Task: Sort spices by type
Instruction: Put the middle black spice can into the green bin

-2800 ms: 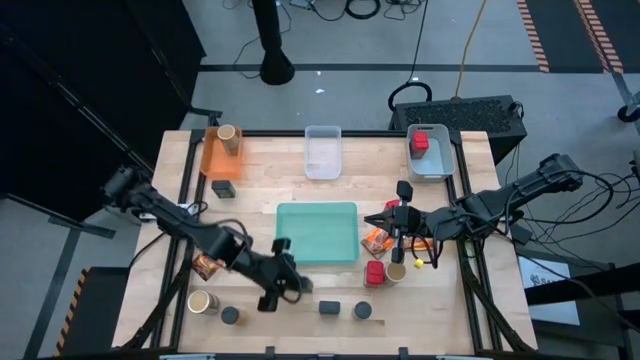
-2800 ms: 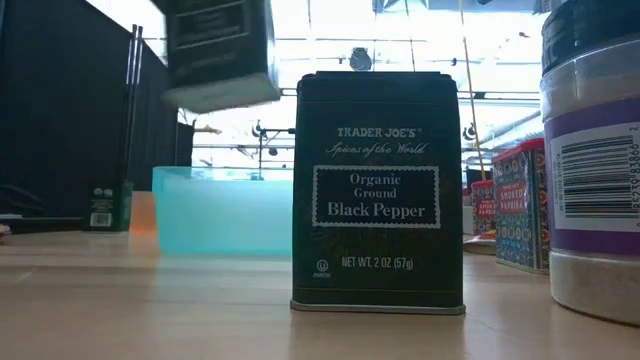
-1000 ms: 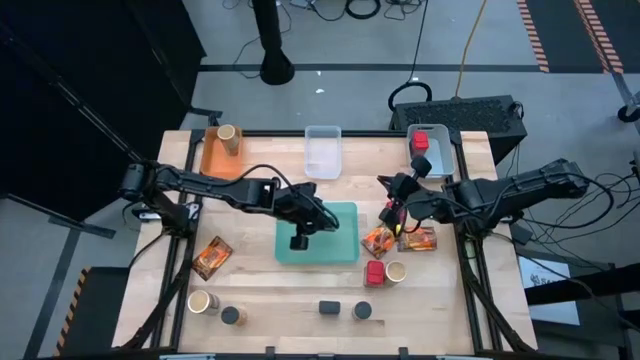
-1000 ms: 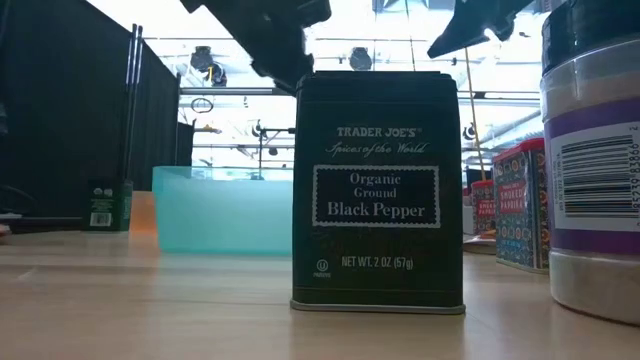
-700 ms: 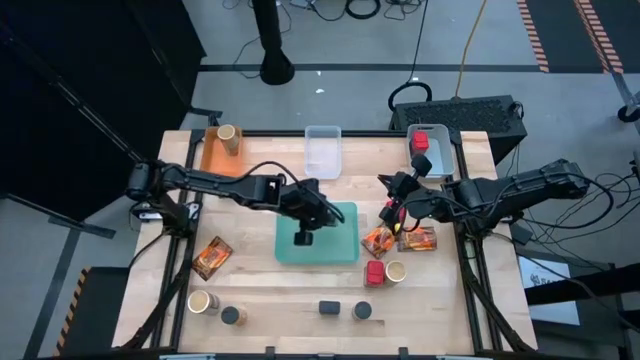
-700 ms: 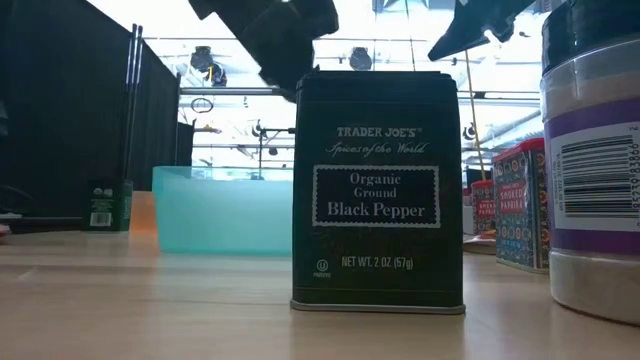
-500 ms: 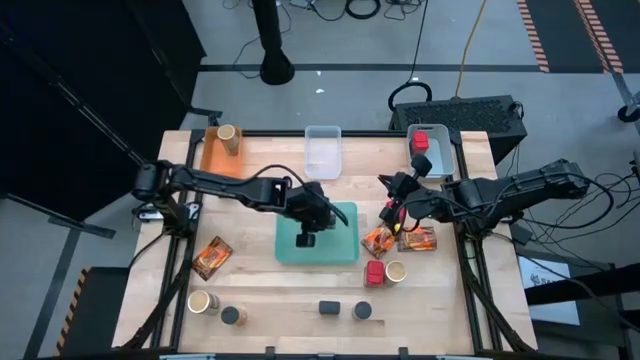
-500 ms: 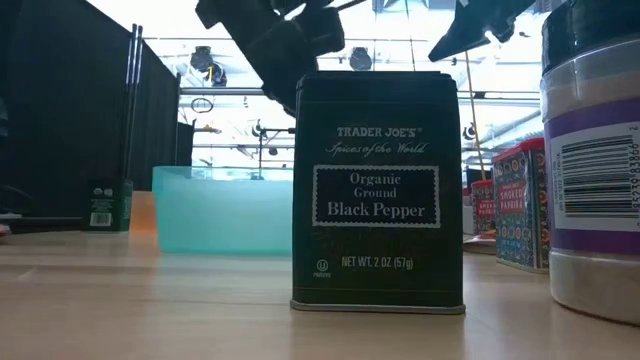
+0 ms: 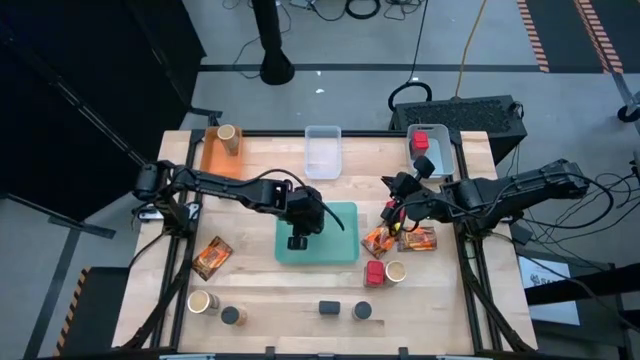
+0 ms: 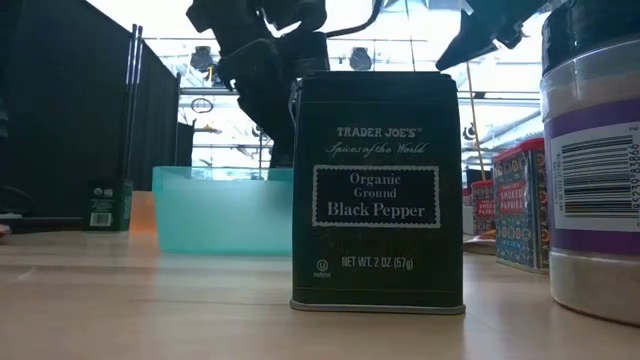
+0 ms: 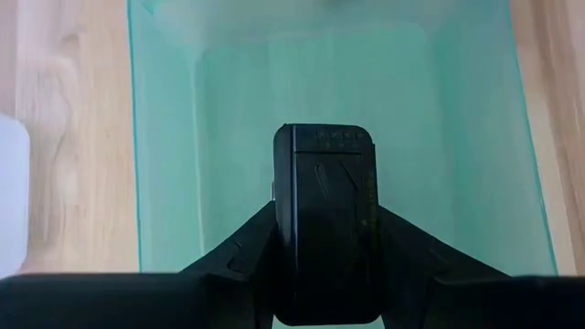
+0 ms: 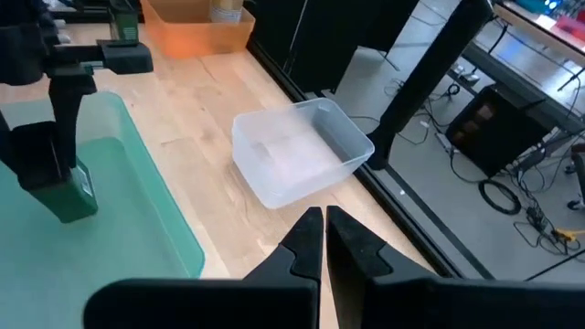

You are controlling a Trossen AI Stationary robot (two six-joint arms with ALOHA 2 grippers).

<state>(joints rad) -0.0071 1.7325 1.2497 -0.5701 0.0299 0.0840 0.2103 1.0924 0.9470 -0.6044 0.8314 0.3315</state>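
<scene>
Currently the left gripper (image 9: 298, 232) sits over the teal tray (image 9: 340, 248) at table centre, its fingers (image 11: 239, 254) clamped on the two sides of a dark tin (image 11: 327, 233), which hangs upright above the tray floor; whether the tin's base touches the tray cannot be confirmed from the wrist view. In the right wrist view the same tin (image 12: 62, 187) stands over the tray's left part.

The right gripper (image 9: 396, 215) is at 3 o'clock from the tray, above the table edge of the printed packets, with its fingers (image 12: 307, 239) pressed together and holding nothing.

Remaining spices observed:
- Two orange-red printed packets (image 9: 378, 240) just beside the tray at 4 o'clock, and a third packet (image 9: 211, 256) well apart at 8 o'clock.
- A red cube (image 9: 375, 272) touching a tan jar (image 9: 396, 272) at 5 o'clock.
- A black pepper tin (image 10: 378, 190) and a dark round jar (image 9: 362, 311) near the front edge at 6 o'clock.
- A second tan jar (image 9: 203, 301) and a small dark jar (image 9: 231, 315) at 7 o'clock.

Bins along the far edge: the orange bin (image 9: 216, 158) at 10 o'clock holds a tan jar (image 9: 229, 133); the clear bin (image 9: 322, 152) is at 12 o'clock; the blue bin (image 9: 432, 160) at 2 o'clock holds a red cube (image 9: 421, 140).
</scene>
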